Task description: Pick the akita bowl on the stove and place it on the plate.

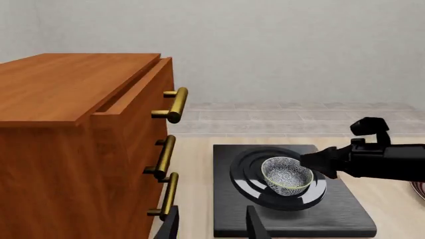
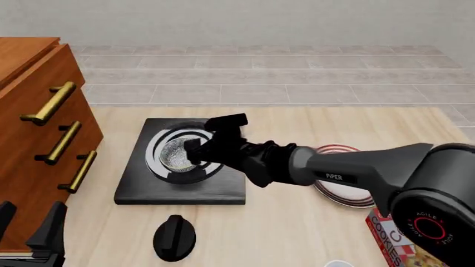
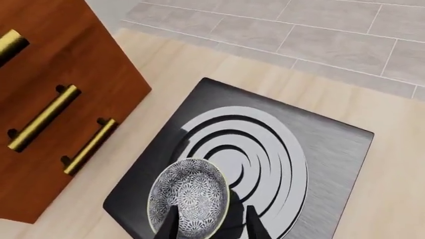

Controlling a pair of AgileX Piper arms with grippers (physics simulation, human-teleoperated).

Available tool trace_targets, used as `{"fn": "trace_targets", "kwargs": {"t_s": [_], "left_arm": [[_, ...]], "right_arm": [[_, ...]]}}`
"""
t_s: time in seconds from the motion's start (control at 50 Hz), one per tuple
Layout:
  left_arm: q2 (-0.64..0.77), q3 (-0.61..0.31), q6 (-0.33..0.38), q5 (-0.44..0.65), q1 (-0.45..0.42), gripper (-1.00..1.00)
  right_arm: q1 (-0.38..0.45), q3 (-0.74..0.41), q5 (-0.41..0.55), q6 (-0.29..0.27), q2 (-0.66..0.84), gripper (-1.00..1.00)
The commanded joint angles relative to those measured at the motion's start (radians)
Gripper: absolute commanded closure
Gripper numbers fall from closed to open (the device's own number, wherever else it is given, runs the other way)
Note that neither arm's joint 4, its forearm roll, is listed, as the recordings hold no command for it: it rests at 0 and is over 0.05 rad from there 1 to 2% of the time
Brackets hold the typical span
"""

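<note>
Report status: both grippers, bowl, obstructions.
Right gripper open, fingers straddling the akita bowl's rim, bowl on the stove. Left gripper open, idle near the cabinet. Plate partly hidden under the right arm.

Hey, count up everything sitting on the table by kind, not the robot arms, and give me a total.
Cabinets: 1, wooden cabinet
Stoves: 1, stove
Knobs: 1, black knob
Bowls: 1, akita bowl
Plates: 1, plate
Boxes: 1, cookie box
Dishes: 1, small white dish
Total: 7
</note>
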Motion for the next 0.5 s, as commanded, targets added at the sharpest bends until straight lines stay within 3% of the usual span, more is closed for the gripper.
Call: {"fn": "trace_targets", "kwargs": {"t_s": [0.02,0.5], "left_arm": [[0.000,0.000,0.000,0.000,0.000,-1.00],[0.000,0.000,0.000,0.000,0.000,-1.00]], "right_arm": [[-0.001,-0.055,0.040,-0.010,0.047,-1.00],[-0.010,-0.165,0.116,-0.083,0.151,-1.00]]}}
